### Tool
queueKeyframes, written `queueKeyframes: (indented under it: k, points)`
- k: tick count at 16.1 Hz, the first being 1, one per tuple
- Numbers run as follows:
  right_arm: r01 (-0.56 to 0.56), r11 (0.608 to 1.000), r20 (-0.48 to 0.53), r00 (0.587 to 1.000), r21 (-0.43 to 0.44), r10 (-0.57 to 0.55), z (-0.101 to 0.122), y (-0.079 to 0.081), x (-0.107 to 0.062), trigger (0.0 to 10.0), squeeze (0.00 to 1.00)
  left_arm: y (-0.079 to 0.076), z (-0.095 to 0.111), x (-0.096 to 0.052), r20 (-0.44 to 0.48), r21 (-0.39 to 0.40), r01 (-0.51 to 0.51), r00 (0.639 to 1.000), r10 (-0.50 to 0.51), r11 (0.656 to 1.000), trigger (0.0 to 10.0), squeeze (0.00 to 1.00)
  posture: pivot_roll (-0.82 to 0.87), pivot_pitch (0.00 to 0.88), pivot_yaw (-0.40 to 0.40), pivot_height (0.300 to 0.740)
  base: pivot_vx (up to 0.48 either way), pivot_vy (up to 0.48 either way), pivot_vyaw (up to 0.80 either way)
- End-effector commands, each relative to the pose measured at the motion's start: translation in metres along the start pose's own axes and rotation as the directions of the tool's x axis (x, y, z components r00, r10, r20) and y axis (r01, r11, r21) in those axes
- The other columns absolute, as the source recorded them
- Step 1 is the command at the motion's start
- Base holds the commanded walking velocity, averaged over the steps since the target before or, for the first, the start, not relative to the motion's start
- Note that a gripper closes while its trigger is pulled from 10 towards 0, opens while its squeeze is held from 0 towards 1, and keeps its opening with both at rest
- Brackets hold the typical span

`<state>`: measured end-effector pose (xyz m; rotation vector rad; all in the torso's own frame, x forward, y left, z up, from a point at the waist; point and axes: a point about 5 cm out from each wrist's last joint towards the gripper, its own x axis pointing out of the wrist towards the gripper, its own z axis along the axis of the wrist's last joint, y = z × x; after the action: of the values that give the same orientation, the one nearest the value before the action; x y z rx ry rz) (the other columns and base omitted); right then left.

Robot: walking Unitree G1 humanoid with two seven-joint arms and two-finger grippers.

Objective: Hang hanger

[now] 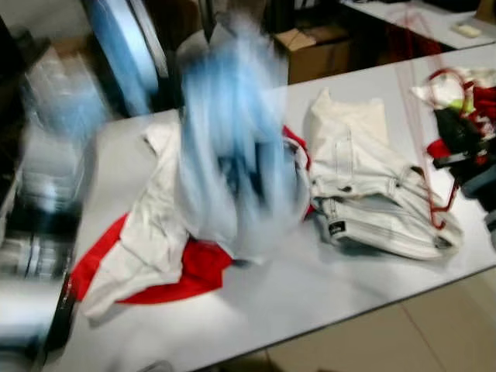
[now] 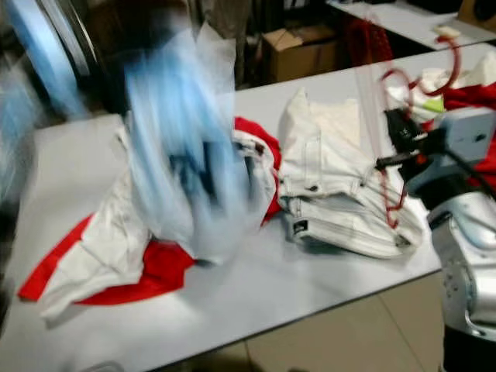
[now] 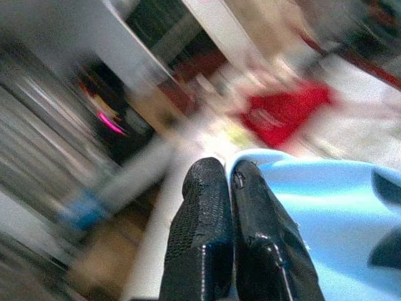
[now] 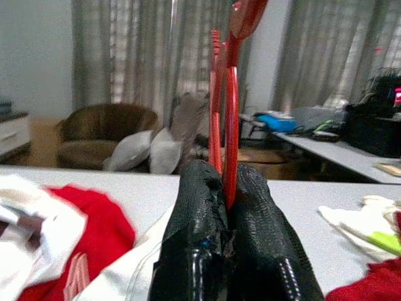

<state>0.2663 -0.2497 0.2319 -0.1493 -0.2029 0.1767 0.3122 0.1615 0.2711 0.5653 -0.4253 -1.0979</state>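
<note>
Left gripper (image 3: pixel 227 172): one; its two black fingers are pressed together on the edge of a white garment (image 1: pixel 232 155) with black print. It holds the cloth up above the table (image 1: pixel 325 287); the arm itself is only a blur at the left edge of the head views.
White garment with black print: one, blurred, hanging from the left gripper over the pile below it.
Red cloth (image 1: pixel 186 271): one, lying flat on the table under the white garment with black print.
White garment on the red cloth (image 1: pixel 147 232): one, spread over it, below the left gripper.
Folded white jeans (image 1: pixel 372 201): one, lying between the two grippers, just beside the right one.
Right gripper (image 4: pixel 227 182): one; its fingers are closed on the red hanger (image 4: pixel 230 125), with no gap showing beside the hanger.
Red hanger: one; it stands up from the right gripper, above the folded white jeans.
Mixed clothes (image 1: pixel 465 101): one small heap, red, white and black, behind the right gripper; I cannot count the pieces.
</note>
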Motion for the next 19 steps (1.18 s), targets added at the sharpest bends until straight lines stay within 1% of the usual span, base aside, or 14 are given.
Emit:
queueKeyframes:
  k: [1,2,3,4,5,7,9,11,12,14,15,17,18,19]
  points:
    - [-0.037,0.999,0.004,0.999,-0.005,0.037,0.001,0.005,0.000,10.0,0.00,-0.013,-0.004,-0.001,-0.048,-0.013,0.078,0.996,-0.079,0.997,0.0,0.00,-0.19,0.000,0.087,0.740,0.000,0.000,0.00]
    - [-0.049,0.999,-0.005,0.999,-0.006,0.049,-0.001,0.007,0.000,10.0,0.00,-0.033,-0.018,-0.011,-0.130,-0.050,0.142,0.980,-0.147,0.989,0.0,0.00,-0.19,0.000,0.084,0.740,0.000,0.000,0.00]
    - [-0.070,0.998,-0.021,0.997,-0.005,0.070,-0.004,0.008,-0.001,10.0,0.00,-0.055,-0.028,-0.025,-0.222,-0.113,0.193,0.951,-0.214,0.975,9.5,0.00,-0.19,0.000,0.080,0.740,0.000,0.000,0.00]
    - [-0.079,0.997,-0.031,0.996,-0.006,0.079,-0.005,0.008,-0.002,10.0,0.00,-0.060,-0.026,-0.031,-0.238,-0.152,0.203,0.942,-0.235,0.967,10.0,0.15,-0.19,0.000,0.074,0.740,0.000,0.000,0.00]
    - [-0.094,0.996,-0.051,0.994,-0.004,0.093,-0.008,0.008,-0.003,10.0,0.00,-0.066,-0.015,-0.038,-0.224,-0.253,0.181,0.945,-0.240,0.950,10.0,1.00,-0.19,0.000,0.069,0.740,0.000,0.000,0.00]
    - [-0.124,0.992,-0.087,0.989,-0.003,0.123,-0.015,0.011,-0.004,10.0,0.00,-0.079,-0.001,-0.050,-0.217,-0.383,0.201,0.929,-0.300,0.901,10.0,1.00,-0.19,0.000,0.064,0.740,0.000,0.000,0.00]
    - [-0.135,0.991,-0.126,0.983,0.007,0.134,-0.025,0.012,-0.007,10.0,0.00,-0.090,0.004,-0.062,-0.239,-0.455,0.205,0.909,-0.341,0.866,10.0,1.00,-0.18,0.000,0.055,0.740,0.000,0.000,0.00]
    - [-0.130,0.991,-0.144,0.981,0.016,0.131,-0.029,0.010,-0.006,10.0,0.00,-0.093,0.019,-0.063,-0.193,-0.492,0.202,0.923,-0.332,0.847,10.0,1.00,-0.18,0.000,0.043,0.740,0.000,0.000,0.00]
    - [-0.135,0.991,-0.145,0.980,0.014,0.136,-0.029,0.011,-0.004,10.0,0.00,-0.092,0.022,-0.063,-0.189,-0.490,0.189,0.930,-0.315,0.851,10.0,1.00,-0.17,0.000,0.039,0.740,0.000,0.000,0.00]
    - [-0.152,0.988,-0.137,0.979,0.018,0.153,-0.026,0.014,0.002,10.0,0.00,-0.078,0.027,-0.063,-0.169,-0.456,0.088,0.968,-0.183,0.885,10.0,1.00,-0.18,0.000,0.034,0.740,0.000,0.000,0.00]
    - [-0.168,0.985,-0.125,0.977,0.031,0.171,-0.023,0.020,0.003,10.0,0.00,-0.063,0.029,-0.062,-0.125,-0.438,-0.033,0.992,-0.025,0.898,10.0,1.00,-0.18,0.000,0.035,0.740,0.000,0.000,0.00]
    - [-0.190,0.980,-0.107,0.975,0.064,0.196,-0.019,0.031,0.002,10.0,0.00,-0.046,0.032,-0.060,-0.056,-0.445,-0.187,0.982,0.181,0.876,10.0,1.00,-0.19,0.000,0.039,0.740,0.000,0.000,0.00]
    - [-0.198,0.977,-0.094,0.974,0.078,0.205,-0.016,0.036,0.003,10.0,0.00,-0.041,0.030,-0.060,-0.065,-0.462,-0.240,0.969,0.237,0.854,10.0,1.00,-0.19,0.000,0.044,0.740,0.000,0.000,0.00]
    - [-0.201,0.975,-0.087,0.974,0.092,0.209,-0.014,0.046,0.004,10.0,0.00,-0.038,0.022,-0.059,-0.108,-0.487,-0.351,0.933,0.343,0.800,10.0,1.00,-0.20,0.000,0.056,0.740,0.000,0.000,0.00]
